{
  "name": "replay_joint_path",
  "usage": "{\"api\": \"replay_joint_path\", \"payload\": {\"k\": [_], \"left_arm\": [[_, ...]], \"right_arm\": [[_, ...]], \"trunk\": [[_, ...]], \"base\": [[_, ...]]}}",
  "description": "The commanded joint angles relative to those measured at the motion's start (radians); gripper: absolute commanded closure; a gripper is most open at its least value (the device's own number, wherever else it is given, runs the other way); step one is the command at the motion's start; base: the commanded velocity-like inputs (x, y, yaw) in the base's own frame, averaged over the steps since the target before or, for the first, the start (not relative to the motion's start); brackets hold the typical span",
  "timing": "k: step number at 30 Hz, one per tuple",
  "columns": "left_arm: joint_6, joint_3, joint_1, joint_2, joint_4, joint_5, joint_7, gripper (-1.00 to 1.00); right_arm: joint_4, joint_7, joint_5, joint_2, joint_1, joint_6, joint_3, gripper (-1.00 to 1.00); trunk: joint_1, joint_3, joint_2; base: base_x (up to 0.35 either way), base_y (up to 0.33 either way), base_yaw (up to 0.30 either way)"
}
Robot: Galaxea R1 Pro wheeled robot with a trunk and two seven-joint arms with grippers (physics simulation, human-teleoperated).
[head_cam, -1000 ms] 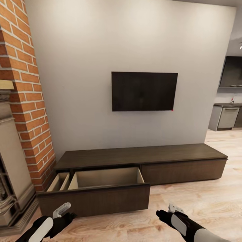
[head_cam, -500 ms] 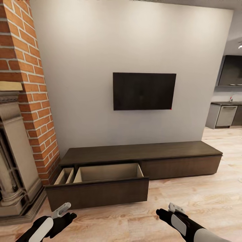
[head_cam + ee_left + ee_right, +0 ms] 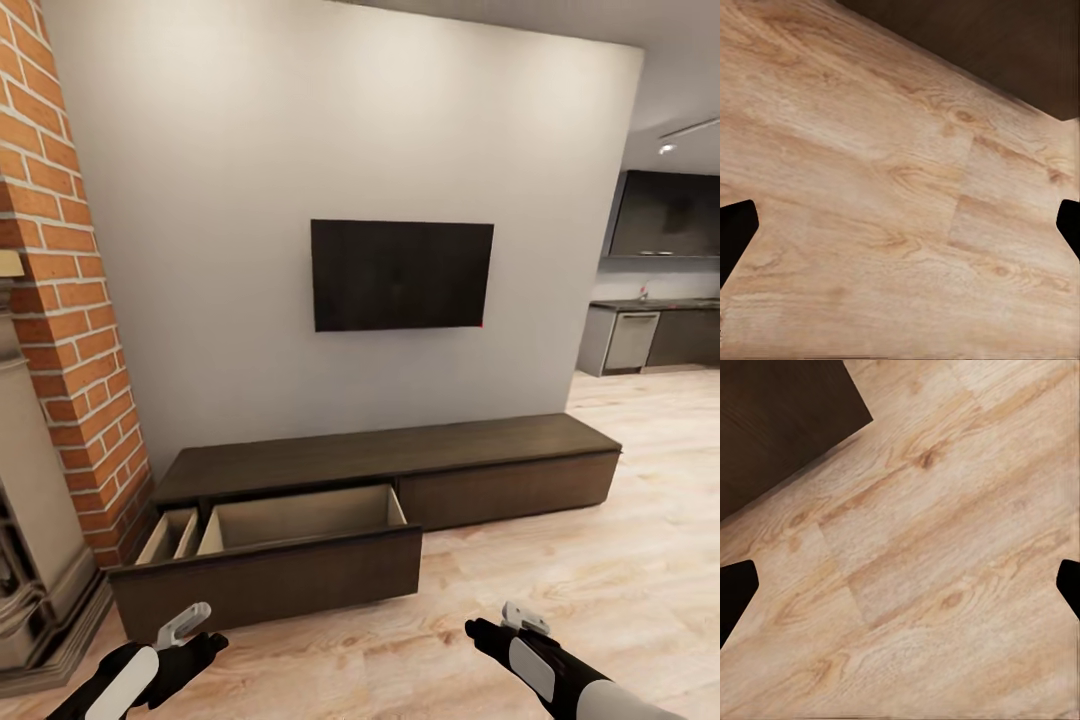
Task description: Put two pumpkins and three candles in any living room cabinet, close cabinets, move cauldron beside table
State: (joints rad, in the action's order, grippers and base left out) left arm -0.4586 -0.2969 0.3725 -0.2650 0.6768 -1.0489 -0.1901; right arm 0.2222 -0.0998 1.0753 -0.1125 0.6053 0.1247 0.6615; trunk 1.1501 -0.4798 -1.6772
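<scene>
**Head view.** The cabinet (image 3: 400,462) stood against the grey wall, below the wall-mounted television (image 3: 402,274). Its left drawer (image 3: 270,560) was pulled out, the interior visible and showing bare beige panels. The right drawer front (image 3: 505,490) sat flush with the carcass. A brick column (image 3: 60,320) stood at 9 o'clock, with a stone fireplace surround (image 3: 35,540) below it. The kitchen units (image 3: 650,335) were visible at 3 o'clock, past the wall's end.

The left tool (image 3: 185,625) was positioned at 7 o'clock, just in front of the open drawer's front panel and apart from it. The right tool (image 3: 520,620) was positioned at 5 o'clock over the wood floor (image 3: 600,560), well apart from the cabinet. From the left tool, the open drawer lay toward 1 o'clock; from the right tool, it lay toward 10 o'clock. This view did not show whether either tool's fingers were parted.

**Left wrist view.** The left tool's two fingertips (image 3: 735,232) appeared at opposite picture edges, spread wide apart with nothing between them. Floor planks lay beneath, and the dark drawer front (image 3: 1005,45) occupied one corner.

**Right wrist view.** The right tool's fingertips (image 3: 735,589) were likewise spread wide apart and held nothing. Floor planks lay beneath, with a dark cabinet panel (image 3: 780,420) in one corner.
</scene>
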Motion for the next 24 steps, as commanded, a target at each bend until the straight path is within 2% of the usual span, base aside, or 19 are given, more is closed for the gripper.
{"api": "replay_joint_path", "payload": {"k": [1,24], "left_arm": [[0.000,-0.005,0.000,-0.002,0.003,-0.011,-0.009,-1.00],[0.001,-0.009,0.000,0.009,0.003,-0.007,-0.011,-1.00]], "right_arm": [[0.003,-0.008,0.006,-0.001,0.001,0.004,0.007,-1.00],[0.001,-0.008,0.007,-0.001,0.001,0.007,0.007,-1.00]], "trunk": [[-0.004,0.001,0.006],[-0.092,0.054,0.167]], "base": [[-0.197,0.147,-0.249],[-0.255,0.182,-0.244]]}}
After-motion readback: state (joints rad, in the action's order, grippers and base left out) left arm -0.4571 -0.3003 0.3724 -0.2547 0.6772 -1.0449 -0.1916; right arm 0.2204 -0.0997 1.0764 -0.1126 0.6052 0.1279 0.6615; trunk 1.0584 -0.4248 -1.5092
